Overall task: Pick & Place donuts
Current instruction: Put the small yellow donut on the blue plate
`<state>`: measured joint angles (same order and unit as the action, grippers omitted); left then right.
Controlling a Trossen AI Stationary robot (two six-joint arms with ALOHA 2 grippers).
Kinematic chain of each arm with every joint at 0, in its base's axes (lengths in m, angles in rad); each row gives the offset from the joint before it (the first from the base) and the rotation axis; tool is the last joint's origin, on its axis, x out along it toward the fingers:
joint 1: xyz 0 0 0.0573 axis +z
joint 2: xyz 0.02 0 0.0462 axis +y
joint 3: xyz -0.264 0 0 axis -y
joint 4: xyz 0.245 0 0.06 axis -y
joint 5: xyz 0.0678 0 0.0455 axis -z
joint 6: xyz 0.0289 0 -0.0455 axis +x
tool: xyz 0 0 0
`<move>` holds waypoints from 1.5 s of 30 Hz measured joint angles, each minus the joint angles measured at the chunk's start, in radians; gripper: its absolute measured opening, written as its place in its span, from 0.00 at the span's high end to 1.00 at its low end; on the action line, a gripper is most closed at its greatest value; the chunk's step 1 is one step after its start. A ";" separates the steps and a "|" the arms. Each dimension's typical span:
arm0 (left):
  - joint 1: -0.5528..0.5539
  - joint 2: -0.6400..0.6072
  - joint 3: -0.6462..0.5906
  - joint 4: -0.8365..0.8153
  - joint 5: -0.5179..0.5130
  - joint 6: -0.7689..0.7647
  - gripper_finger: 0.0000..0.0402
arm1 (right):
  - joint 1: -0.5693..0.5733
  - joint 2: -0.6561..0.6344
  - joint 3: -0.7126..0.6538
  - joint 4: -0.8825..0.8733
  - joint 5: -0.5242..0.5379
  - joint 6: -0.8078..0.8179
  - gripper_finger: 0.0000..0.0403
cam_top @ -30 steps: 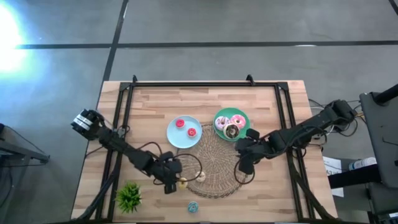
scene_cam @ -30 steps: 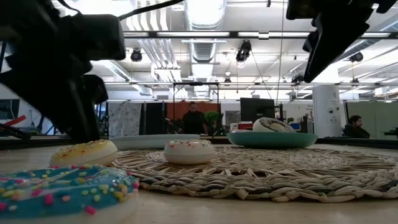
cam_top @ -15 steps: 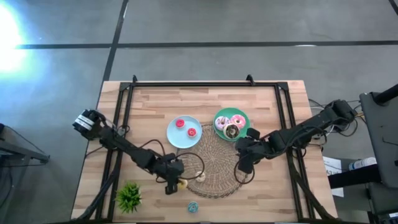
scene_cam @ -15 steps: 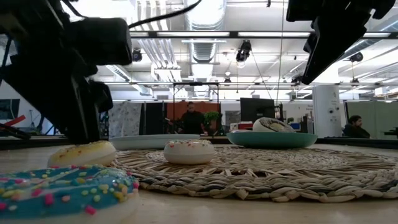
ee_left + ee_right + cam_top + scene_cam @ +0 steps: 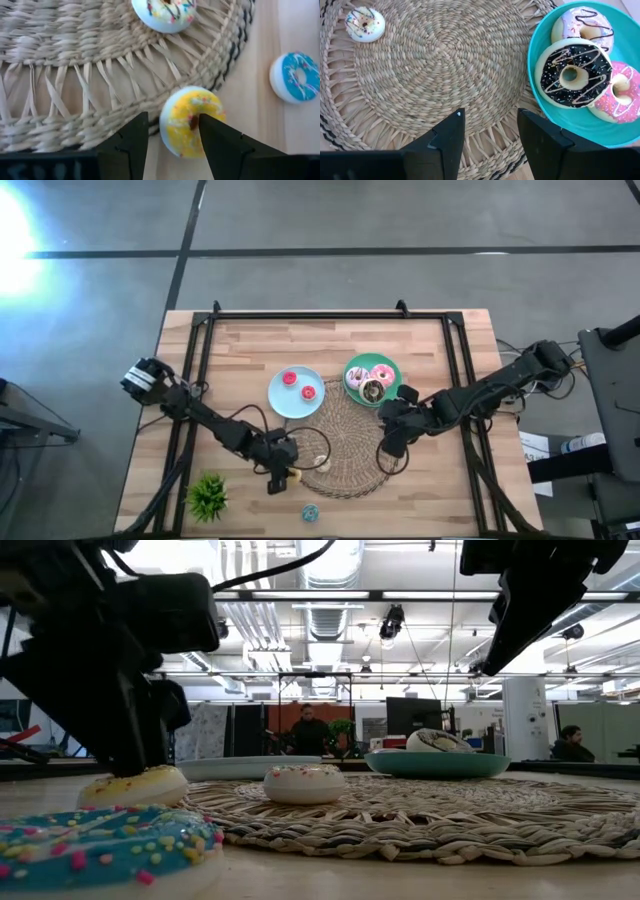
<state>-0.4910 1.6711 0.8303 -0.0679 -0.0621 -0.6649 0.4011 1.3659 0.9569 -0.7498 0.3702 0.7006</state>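
A yellow donut [image 5: 187, 122] lies flat on the wood at the woven mat's near edge [image 5: 293, 475]. My left gripper [image 5: 172, 120] is open and low over it [image 5: 130, 762], one finger over the hole, the other outside the rim. A cream donut [image 5: 322, 464] rests on the mat, and a blue donut [image 5: 311, 512] on the table near the near edge. Two red donuts [image 5: 290, 378] sit on the pale blue plate. Chocolate [image 5: 574, 75], pink and white donuts fill the green plate. My right gripper [image 5: 490, 117] hangs open above the mat's right side [image 5: 390, 448]. My left gripper comes at the yellow donut from above. One finger [image 5: 212, 132] covers the hole's edge and the other finger [image 5: 137, 135] stands just outside the rim [image 5: 165, 125]. Whether either finger touches the donut, I cannot tell. The donut lies flat on the table.
The round woven mat [image 5: 350, 430] lies mid-table. The pale blue plate [image 5: 280, 402] and the green plate [image 5: 392, 365] sit at its far side. A small green plant [image 5: 207, 496] stands near the near-left corner. A black frame [image 5: 300, 315] borders the table's far and side edges.
My left gripper has moved a little toward the table's right and down, closing in over the yellow donut. The donuts and my right arm have stayed where they were.
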 joint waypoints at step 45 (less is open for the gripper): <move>0.721 -0.184 -0.029 -0.398 0.086 0.411 0.81 | 0.002 0.001 -0.010 0.000 0.052 0.094 0.58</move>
<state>0.2299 1.4872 0.8014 -0.4655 0.0236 -0.2539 0.4030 1.3670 0.9474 -0.7494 0.4221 0.7944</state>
